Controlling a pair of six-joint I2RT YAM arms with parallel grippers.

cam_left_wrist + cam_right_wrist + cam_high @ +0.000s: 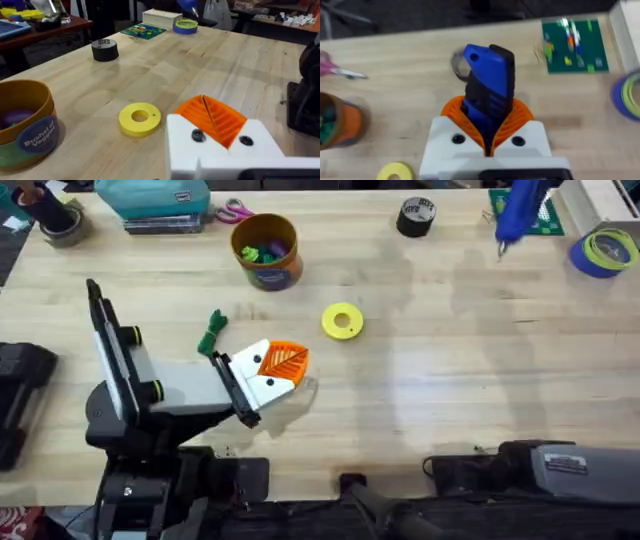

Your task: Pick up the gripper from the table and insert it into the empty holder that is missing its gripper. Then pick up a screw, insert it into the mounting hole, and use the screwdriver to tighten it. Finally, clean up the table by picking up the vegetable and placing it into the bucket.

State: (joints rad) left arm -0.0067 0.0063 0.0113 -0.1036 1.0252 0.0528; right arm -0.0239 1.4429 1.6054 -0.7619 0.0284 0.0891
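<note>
The bucket (pixel 25 125) label reads "Bushel of Veggies", partly cut off.

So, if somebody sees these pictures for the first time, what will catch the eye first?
Probably the blue screwdriver, clamped upright in the right end effector high over the table's far right. Next, the left end effector, its orange pads pressed together low over the table, with the yellow ring just beyond. The green vegetable lies beside it, near the ochre bucket.
</note>
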